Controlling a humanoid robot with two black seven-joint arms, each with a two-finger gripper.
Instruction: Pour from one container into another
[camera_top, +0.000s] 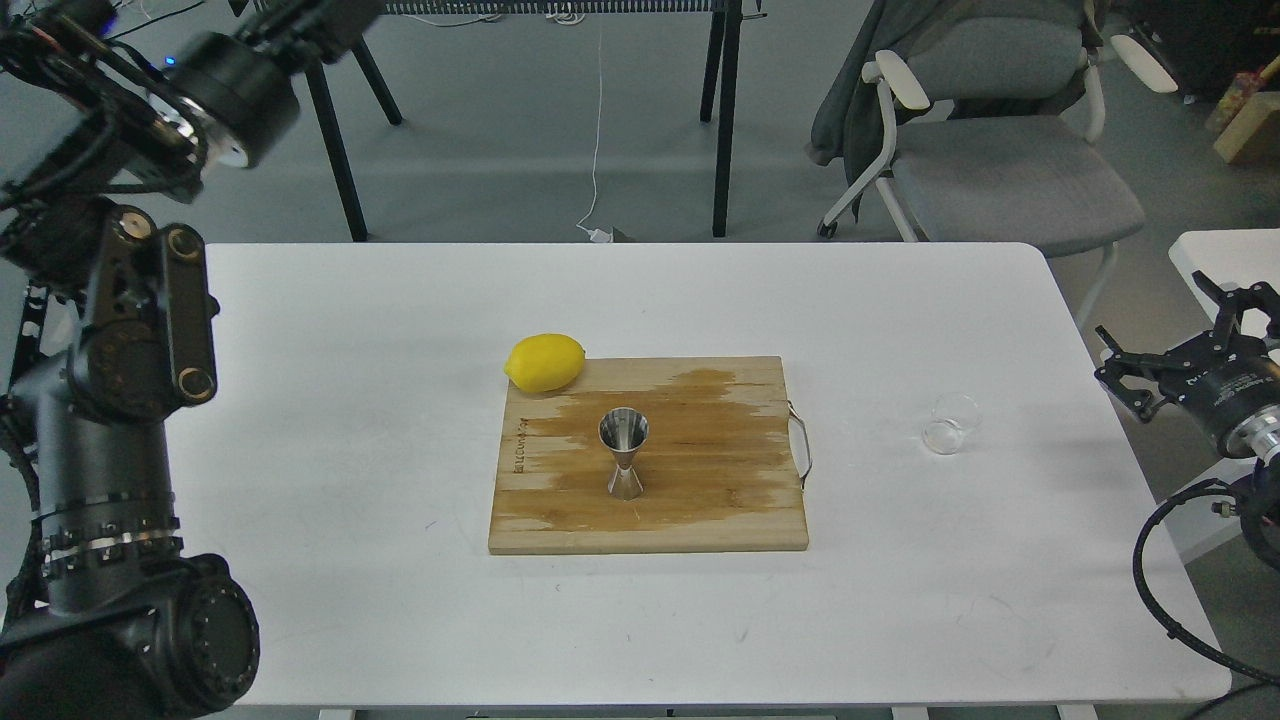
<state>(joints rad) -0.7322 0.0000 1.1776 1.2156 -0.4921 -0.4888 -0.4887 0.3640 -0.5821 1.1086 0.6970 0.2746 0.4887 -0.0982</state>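
Note:
The steel jigger (624, 455) stands upright on the wooden cutting board (720, 500), with nothing touching it. Off the board, on the white table to the right, stands the small clear cup (950, 423), which looks empty. My right gripper (1166, 342) hovers beyond the table's right edge, a short way right of the cup, with its fingers spread open and holding nothing. My left gripper (305, 22) is raised high at the top left, far from the jigger. It is dark, blurred and cut by the frame's edge.
A yellow lemon (545, 362) lies at the board's back left corner. The board has a metal handle (800, 445) on its right side. A grey chair (1000, 150) and black table legs (725, 120) stand behind the table.

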